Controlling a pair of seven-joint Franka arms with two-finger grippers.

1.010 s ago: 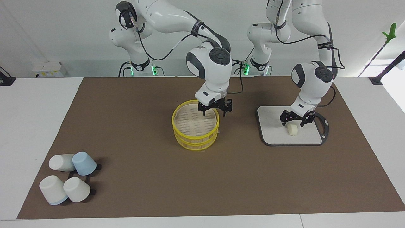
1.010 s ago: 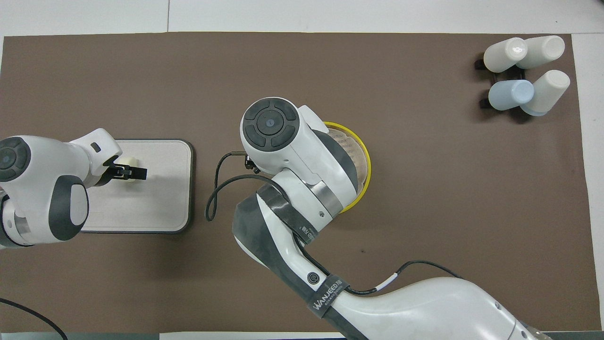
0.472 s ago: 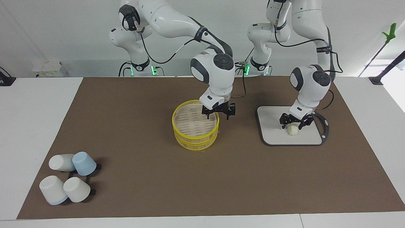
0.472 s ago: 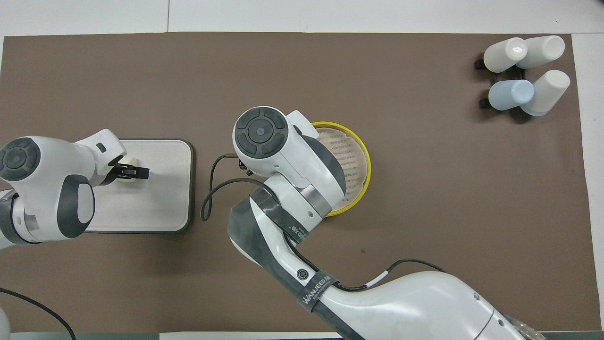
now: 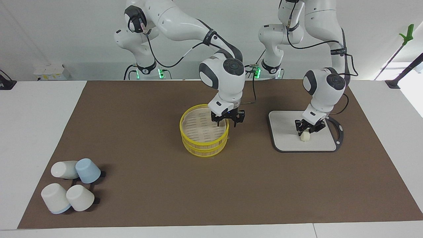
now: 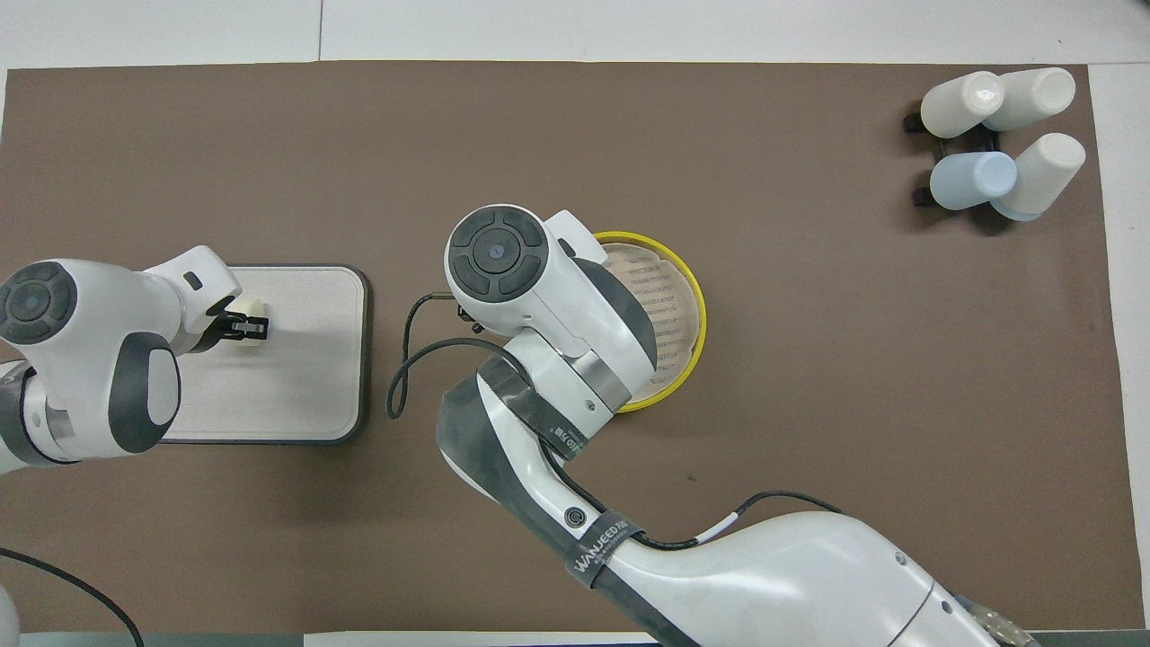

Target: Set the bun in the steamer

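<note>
The bun (image 5: 305, 137) (image 6: 257, 311), a small cream lump, lies on the grey board (image 5: 284, 142) (image 6: 305, 395) toward the left arm's end of the table. My left gripper (image 5: 306, 131) (image 6: 246, 329) is down on it, fingers shut against its sides. The steamer (image 5: 204, 134) (image 6: 694, 305), a yellow-rimmed bamboo basket with a bare slatted floor, sits mid-table. My right gripper (image 5: 227, 125) stands open astride the steamer's rim on the side toward the board, one finger inside and one outside. In the overhead view the right arm's wrist hides that gripper.
Several upturned cups (image 5: 71, 185) (image 6: 1002, 135), white and pale blue, cluster on a black rack at the right arm's end, farther from the robots. A brown mat (image 5: 211, 191) covers the table.
My left gripper came down and closed its fingers on the bun. My right gripper sank toward the steamer's rim and its fingers drew somewhat closer together.
</note>
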